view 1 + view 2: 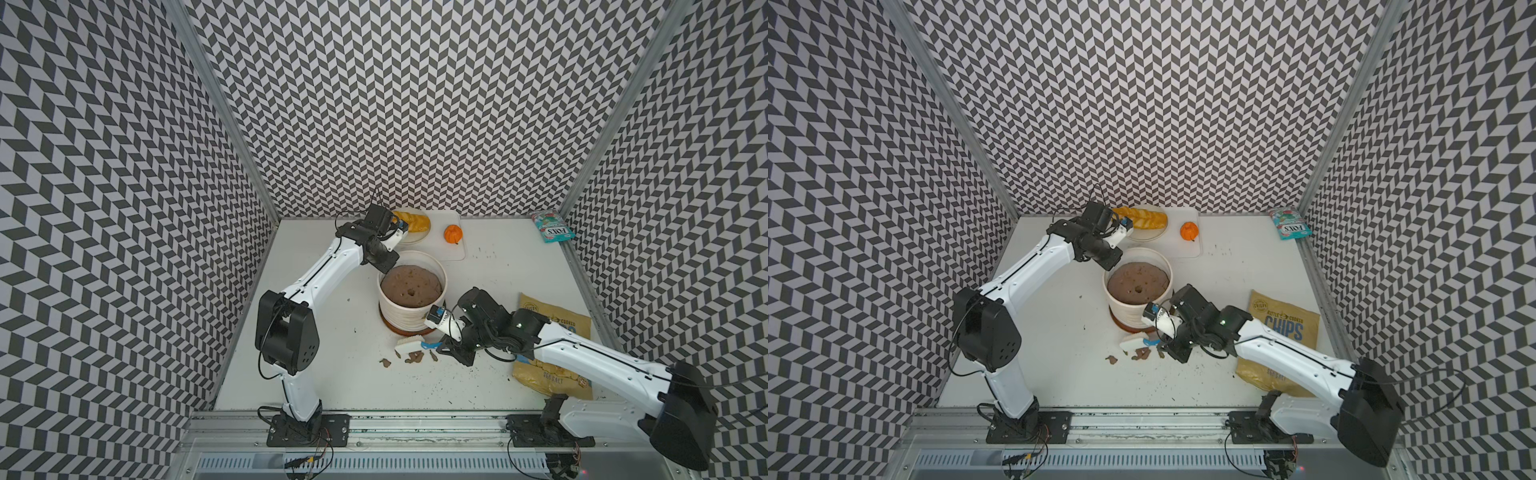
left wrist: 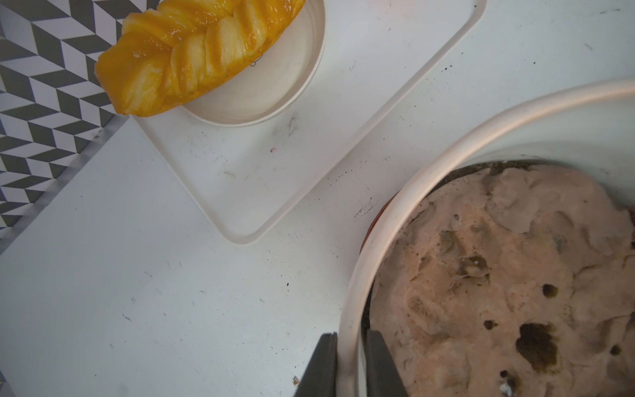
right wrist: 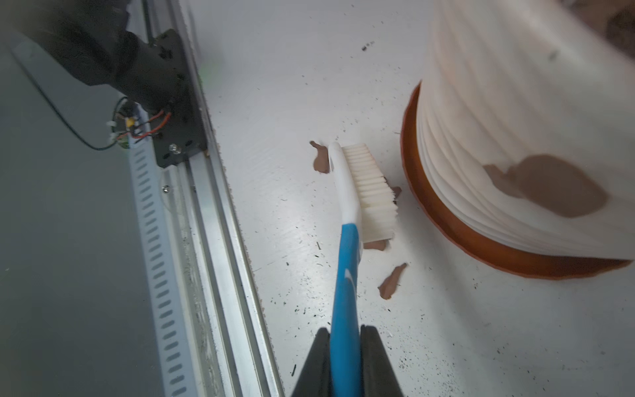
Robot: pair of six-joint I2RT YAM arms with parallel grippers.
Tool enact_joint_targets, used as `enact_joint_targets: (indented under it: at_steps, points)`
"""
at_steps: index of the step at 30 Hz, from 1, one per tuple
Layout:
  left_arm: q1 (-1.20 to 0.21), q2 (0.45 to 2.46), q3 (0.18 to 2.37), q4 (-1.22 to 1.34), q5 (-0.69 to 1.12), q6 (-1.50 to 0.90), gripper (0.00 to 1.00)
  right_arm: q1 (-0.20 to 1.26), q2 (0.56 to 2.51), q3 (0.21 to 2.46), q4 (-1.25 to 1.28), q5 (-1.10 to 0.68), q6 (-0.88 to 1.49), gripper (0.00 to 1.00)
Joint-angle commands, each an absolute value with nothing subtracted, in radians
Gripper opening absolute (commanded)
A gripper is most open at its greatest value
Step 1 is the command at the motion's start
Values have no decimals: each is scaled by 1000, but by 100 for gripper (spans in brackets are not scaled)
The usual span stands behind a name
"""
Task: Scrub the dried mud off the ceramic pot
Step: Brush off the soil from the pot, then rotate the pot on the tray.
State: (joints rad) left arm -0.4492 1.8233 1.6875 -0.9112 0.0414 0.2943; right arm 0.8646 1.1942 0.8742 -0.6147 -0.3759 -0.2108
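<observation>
The ceramic pot is white and ribbed and stands on a terracotta saucer mid-table, filled with brown soil. My left gripper straddles its far-left rim. The outer finger lies against the rim and a thin gap shows at the inner finger. My right gripper is shut on the blue handle of a white-bristled brush. The brush is held low in front of the pot, bristles toward the saucer and not touching the wall. A blotch of dried mud sticks to the lower wall. Several flakes lie on the table.
A white plate with a braided loaf sits on a white tray behind the pot, beside a small orange fruit. A chips bag lies under my right arm. A candy packet leans in the back right corner.
</observation>
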Motion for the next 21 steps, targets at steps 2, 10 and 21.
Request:
enact_joint_targets:
  at_steps: [2,10,21]
  points:
    - [-463,1829,1734,-897,67,285,43,874,1140,917,-573,-421,-250,0]
    - [-463,1811,1749,-917,-42,159,59,874,1126,932,-541,-433,-240,0]
    - [-522,1717,1722,-1095,-146,-277,62,871,1158,933,-473,-394,-205,0]
